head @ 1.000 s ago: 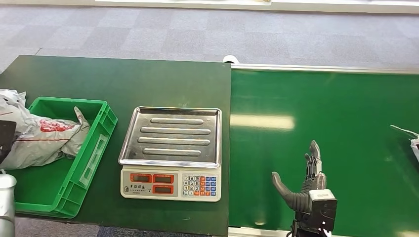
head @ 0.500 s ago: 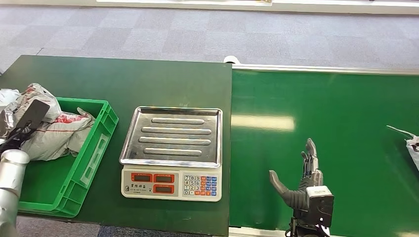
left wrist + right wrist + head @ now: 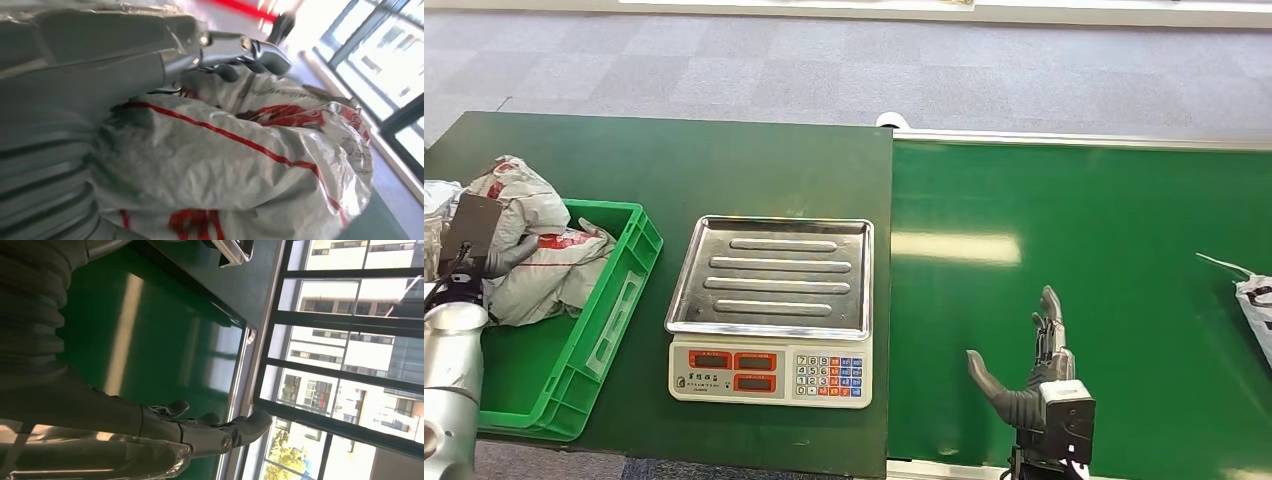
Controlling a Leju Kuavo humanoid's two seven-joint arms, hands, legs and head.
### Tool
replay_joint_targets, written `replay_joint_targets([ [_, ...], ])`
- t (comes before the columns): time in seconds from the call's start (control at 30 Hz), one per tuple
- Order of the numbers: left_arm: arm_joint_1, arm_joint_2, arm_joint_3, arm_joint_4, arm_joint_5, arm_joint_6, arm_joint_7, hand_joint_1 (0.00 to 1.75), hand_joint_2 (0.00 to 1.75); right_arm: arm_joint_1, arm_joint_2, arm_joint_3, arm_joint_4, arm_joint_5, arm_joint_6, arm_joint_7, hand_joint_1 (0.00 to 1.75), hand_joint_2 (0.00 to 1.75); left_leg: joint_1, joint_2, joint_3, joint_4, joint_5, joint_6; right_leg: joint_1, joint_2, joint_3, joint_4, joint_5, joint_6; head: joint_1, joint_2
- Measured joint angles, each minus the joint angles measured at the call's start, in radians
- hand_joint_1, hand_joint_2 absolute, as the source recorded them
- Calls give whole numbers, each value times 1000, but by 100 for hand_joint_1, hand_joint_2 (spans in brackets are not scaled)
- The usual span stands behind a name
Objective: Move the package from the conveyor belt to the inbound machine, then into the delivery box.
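Observation:
A crumpled grey package (image 3: 536,262) with red print hangs over the left part of the green delivery crate (image 3: 616,300), its lower end inside. My left hand (image 3: 471,238) grips it from the left; in the left wrist view the fingers (image 3: 250,52) curl over the package (image 3: 240,175). The inbound machine, a scale with a steel tray (image 3: 771,275), stands bare in the middle of the dark table. My right hand (image 3: 1032,372) hovers open above the near edge of the green conveyor belt (image 3: 1074,220), fingers spread (image 3: 200,432).
Another grey package (image 3: 1256,305) lies on the belt at the far right edge. The scale's keypad and displays (image 3: 769,375) face me. Grey carpet lies beyond the table and the belt's metal rail (image 3: 1084,140).
My left hand has come in from the left edge and brought the package in onto those already in the crate. The package at the belt's right edge has slid further into view. My right hand sank slightly.

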Motion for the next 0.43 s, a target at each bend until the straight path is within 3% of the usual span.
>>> replay_joint_targets([
  [0.1, 42, -6, 36, -37, 230, -204, -35, 0, 175, 2, -1, -1, 1, -1, 13, -1, 0, 175, 0, 2, 1, 0, 0, 0, 0, 2, 0, 0, 0, 0, 0, 0],
  [0.2, 129, -16, 78, -120, 433, -308, -64, 0, 175, 7, -1, -4, 2, 2, 26, -3, 0, 175, 0, 5, 1, 0, -1, -1, 0, 5, -1, 0, 0, 0, 0, 0],
  [0.3, 219, -33, 104, -233, 513, -306, -71, 0, 175, 15, -2, -10, 2, 7, 27, -3, 0, 175, 0, 6, 0, 0, -1, -1, 0, 6, -3, 0, 0, 0, 0, 0],
  [0.43, 321, -68, 119, -397, 510, -203, -154, 0, 175, 28, -3, -16, -2, 11, 18, -3, 0, 175, 0, 6, -1, 0, -2, -1, 0, 6, -4, 0, 0, 0, 0, 0],
])
